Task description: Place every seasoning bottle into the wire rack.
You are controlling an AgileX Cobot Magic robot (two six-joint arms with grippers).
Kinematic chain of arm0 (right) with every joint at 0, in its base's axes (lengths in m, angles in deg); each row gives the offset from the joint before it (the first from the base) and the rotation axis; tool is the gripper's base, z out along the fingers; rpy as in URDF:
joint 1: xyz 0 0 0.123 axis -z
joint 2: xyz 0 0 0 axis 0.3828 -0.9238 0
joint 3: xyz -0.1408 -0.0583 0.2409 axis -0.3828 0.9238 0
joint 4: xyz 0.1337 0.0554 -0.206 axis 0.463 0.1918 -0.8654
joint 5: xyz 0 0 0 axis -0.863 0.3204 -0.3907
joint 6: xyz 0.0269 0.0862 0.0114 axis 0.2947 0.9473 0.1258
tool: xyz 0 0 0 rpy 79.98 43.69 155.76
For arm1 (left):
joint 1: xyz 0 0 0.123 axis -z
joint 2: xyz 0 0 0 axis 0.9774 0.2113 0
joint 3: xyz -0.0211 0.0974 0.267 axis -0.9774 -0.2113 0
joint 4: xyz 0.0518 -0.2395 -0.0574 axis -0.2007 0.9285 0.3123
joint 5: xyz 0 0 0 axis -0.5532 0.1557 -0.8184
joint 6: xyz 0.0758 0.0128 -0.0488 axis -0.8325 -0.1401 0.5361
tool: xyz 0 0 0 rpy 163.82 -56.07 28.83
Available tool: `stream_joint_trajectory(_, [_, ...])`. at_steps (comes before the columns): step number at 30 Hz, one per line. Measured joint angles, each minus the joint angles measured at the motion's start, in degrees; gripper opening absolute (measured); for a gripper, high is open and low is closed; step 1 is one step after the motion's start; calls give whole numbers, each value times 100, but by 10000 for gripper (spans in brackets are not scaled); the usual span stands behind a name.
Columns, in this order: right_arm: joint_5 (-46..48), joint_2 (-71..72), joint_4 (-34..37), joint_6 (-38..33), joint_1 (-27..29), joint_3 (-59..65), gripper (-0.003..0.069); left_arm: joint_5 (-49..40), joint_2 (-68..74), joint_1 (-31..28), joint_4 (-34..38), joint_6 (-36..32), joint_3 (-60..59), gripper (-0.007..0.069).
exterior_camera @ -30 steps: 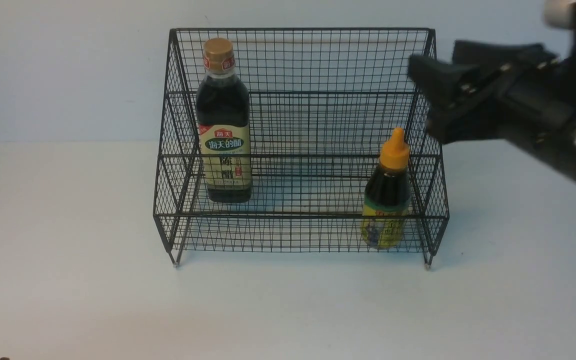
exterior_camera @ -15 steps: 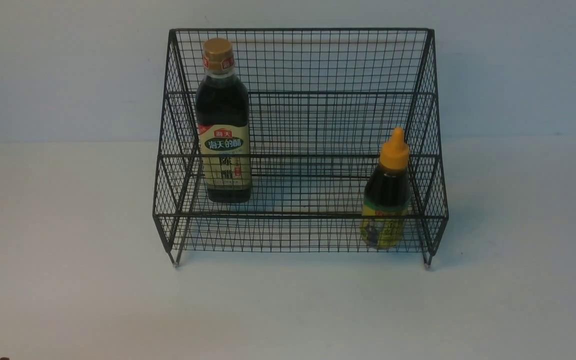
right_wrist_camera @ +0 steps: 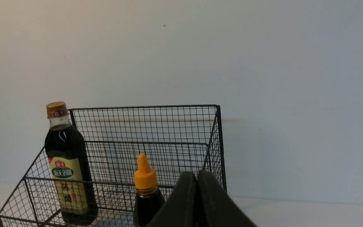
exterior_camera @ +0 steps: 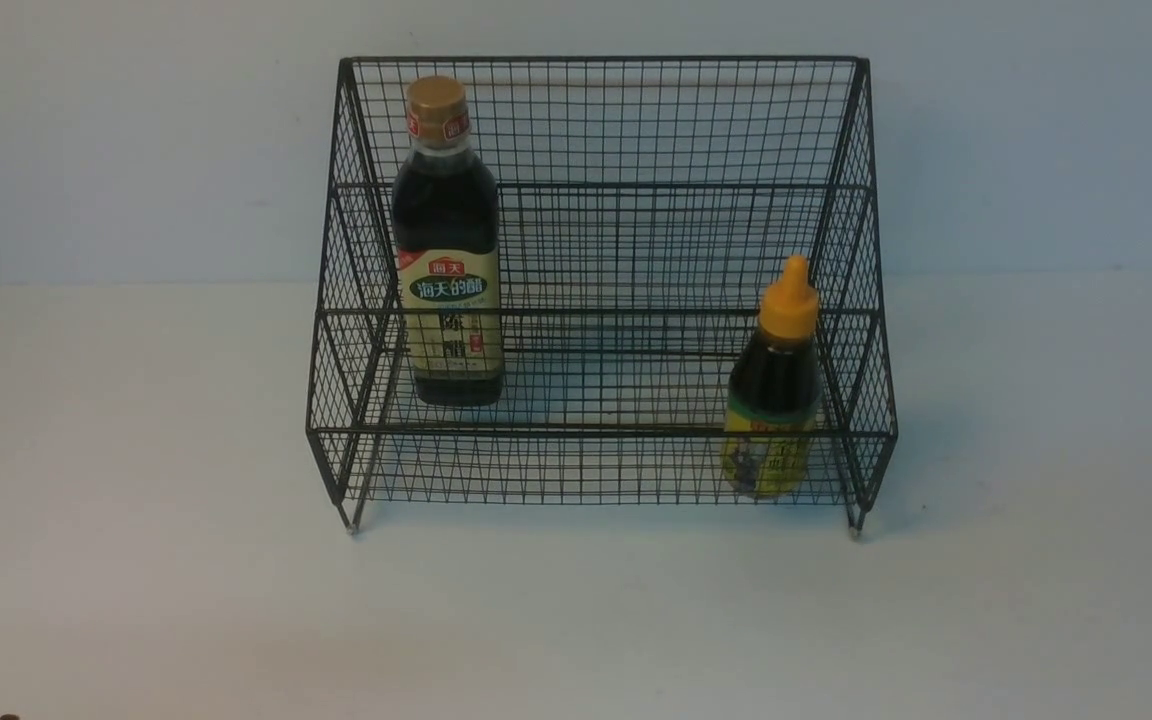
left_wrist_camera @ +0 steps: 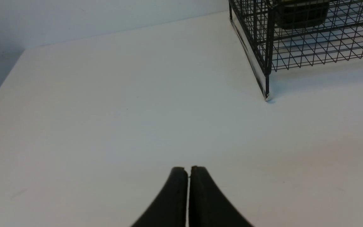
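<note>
Change: our right arm, beside the wire rack [exterior_camera: 601,290] a second before, had left the front view.
Fingers: left gripper [left_wrist_camera: 188,171] and right gripper [right_wrist_camera: 196,176] both pressed together, holding nothing.
Progress: we judged the task finished.
Rack contents: tall bottle [exterior_camera: 447,245] upright at the rack's left; orange-capped bottle [exterior_camera: 774,385] upright at its right front.
</note>
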Motion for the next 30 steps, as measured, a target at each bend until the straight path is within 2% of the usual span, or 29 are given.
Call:
stream_joint_trajectory(23, [190, 37, -45, -6, 41, 58, -15, 0, 0, 0, 0, 0, 0, -5])
stream_joint_trajectory(26, [236, 118, -11, -6, 440, 193, -15, 0, 0, 0, 0, 0, 0, -5])
stream_joint_trajectory(28, [160, 143, 56, -40, 916, 494, -15, 0, 0, 0, 0, 0, 0, -5])
stream_joint_trajectory(30, [124, 150, 73, -101, 1082, 649, -15, 0, 0, 0, 0, 0, 0, -5])
